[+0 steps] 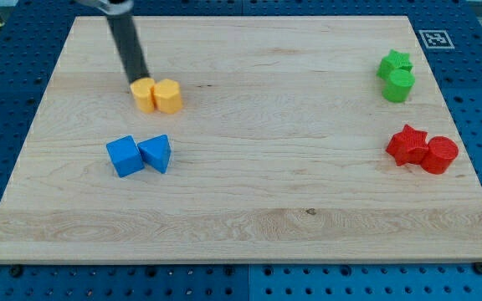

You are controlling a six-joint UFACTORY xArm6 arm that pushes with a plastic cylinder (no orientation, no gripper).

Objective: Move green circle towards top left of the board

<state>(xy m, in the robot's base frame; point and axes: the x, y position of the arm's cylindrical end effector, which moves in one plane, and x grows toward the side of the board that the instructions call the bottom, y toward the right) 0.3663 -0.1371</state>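
The green circle (pixel 398 85) lies near the board's right edge, touching a green star (pixel 394 63) just above it. My tip (pixel 137 80) is at the view's upper left, right at the top-left edge of two yellow blocks (pixel 156 95), far from the green circle. The dark rod rises from the tip towards the view's top.
A blue cube (pixel 125 156) and a blue triangle (pixel 156 153) sit side by side below the yellow blocks. A red star (pixel 407 144) and a red circle (pixel 439 155) sit together at the right, below the green pair. The wooden board (pixel 249 209) rests on a blue pegboard.
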